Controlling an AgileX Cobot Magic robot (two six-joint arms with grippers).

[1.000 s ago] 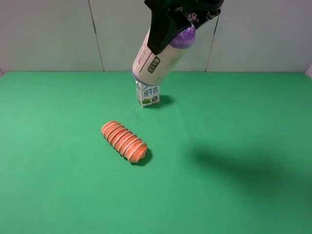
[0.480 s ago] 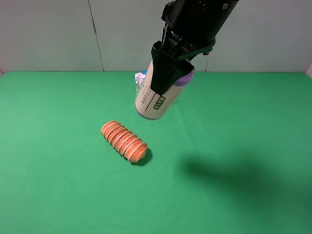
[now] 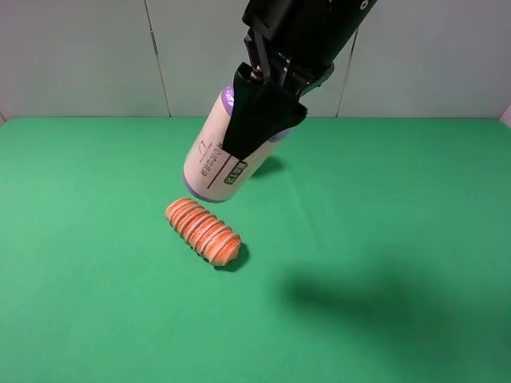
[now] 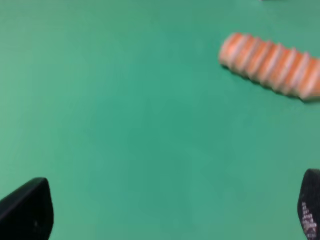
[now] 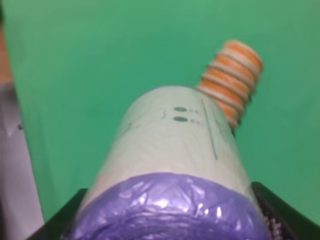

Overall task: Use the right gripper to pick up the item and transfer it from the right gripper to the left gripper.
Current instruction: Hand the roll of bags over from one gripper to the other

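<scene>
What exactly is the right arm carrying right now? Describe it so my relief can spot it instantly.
Over the green table, find the black right gripper reaching down from above. The item clamped in it is a tilted cream cylinder with purple ends and a printed label, held in the air, unlike the orange ridged loaf lying on the table.

One cream roll point(image 3: 209, 165); one ridged orange loaf point(image 3: 204, 231); one green tabletop point(image 3: 391, 199).

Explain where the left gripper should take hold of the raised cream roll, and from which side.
Probably the free lower half of the cream roll, below the right gripper, which clamps its upper part. Come from the left, the left gripper's open jaws spanning the round body.
</scene>
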